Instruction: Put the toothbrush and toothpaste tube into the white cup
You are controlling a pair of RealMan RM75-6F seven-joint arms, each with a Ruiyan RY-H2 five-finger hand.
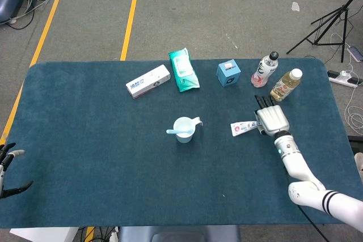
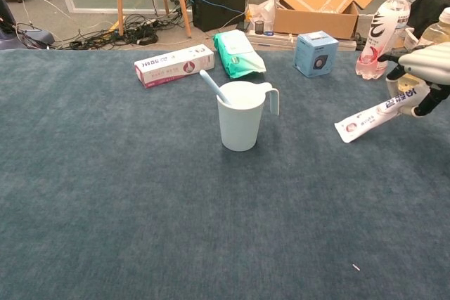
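The white cup stands mid-table with its handle to the right. The pale blue toothbrush leans inside it, handle up to the left. My right hand holds the far end of the white toothpaste tube. The tube hangs tilted above the cloth, its free end pointing down-left toward the cup. My left hand sits at the table's left edge, fingers apart, holding nothing.
Along the back of the blue table lie a white toothpaste box, a green wipes pack, a blue carton and two bottles. The bottles stand just behind my right hand.
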